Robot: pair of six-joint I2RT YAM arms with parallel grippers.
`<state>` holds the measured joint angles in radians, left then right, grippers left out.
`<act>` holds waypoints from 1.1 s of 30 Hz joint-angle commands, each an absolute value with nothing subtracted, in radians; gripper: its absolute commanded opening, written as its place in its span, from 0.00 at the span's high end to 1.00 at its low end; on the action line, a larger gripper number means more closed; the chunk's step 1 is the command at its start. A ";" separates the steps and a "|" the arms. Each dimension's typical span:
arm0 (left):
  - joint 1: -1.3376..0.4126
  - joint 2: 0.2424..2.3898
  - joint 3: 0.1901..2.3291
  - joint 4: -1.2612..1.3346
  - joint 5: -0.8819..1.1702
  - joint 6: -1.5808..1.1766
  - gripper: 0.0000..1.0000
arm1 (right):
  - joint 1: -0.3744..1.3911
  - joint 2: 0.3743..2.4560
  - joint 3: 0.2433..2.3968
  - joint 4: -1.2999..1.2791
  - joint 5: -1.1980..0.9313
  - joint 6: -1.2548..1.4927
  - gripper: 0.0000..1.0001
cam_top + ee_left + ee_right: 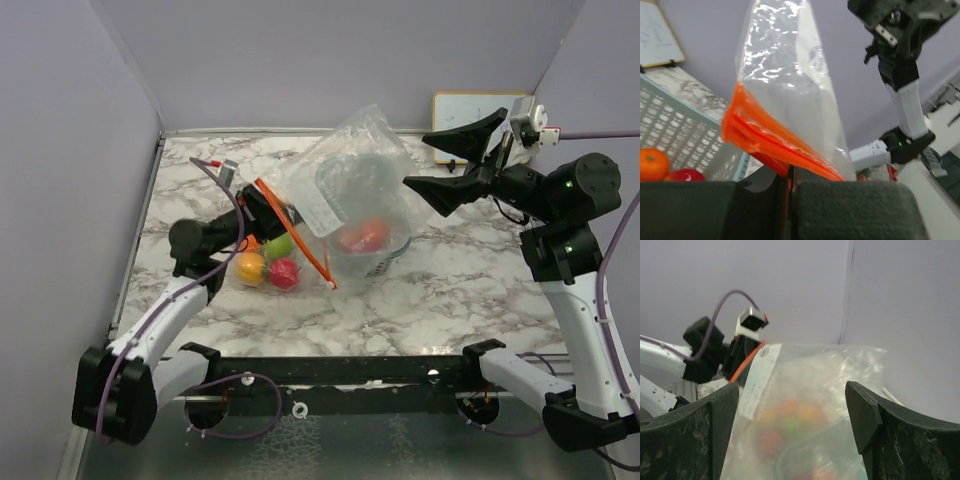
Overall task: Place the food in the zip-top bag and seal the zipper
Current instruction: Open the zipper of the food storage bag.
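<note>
The food (pixel 284 273) mostly lies on the desk (pixel 450 290) outside the bag (pixel 360 150), whose unsealed zipper (pixel 765 140) is pinched in the left jaws, the right jaws gaping beside it, so filling and sealing seem left.

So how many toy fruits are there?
6: a green fruit, two orange fruits and a red fruit by the left arm; an orange fruit and a red fruit seen through the bag. More may be hidden.

Clear zip-top bag (pixel 360 165), red-orange zipper (pixel 760 132), red, orange and green food (pixel 284 273), teal mesh basket (pixel 685 130), grey-veined white marble desk (pixel 470 290)
</note>
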<state>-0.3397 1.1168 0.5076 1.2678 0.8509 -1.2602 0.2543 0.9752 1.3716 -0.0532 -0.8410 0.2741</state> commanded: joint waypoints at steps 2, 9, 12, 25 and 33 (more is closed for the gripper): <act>-0.271 0.903 0.947 -0.078 0.548 -0.549 1.00 | 0.255 0.997 1.377 -0.105 -0.866 0.218 0.17; -0.270 0.948 1.318 -0.645 0.201 -0.281 1.00 | 0.338 1.095 1.400 -0.113 -0.825 0.225 0.28; -0.270 0.968 1.305 -0.703 0.146 -0.268 1.00 | 0.487 1.142 1.416 -0.166 -0.665 0.156 0.30; -0.270 1.059 1.262 -0.722 0.253 -0.267 1.00 | 0.938 1.498 1.480 -0.098 -0.093 0.085 0.32; -0.270 1.059 1.250 -0.709 0.277 -0.265 1.00 | 0.968 1.616 1.506 -0.084 -0.040 0.110 0.32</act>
<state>-0.2722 1.0679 1.2396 -0.7197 0.2470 -0.2771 0.9455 1.5925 1.4502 -0.1329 -0.1318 0.1036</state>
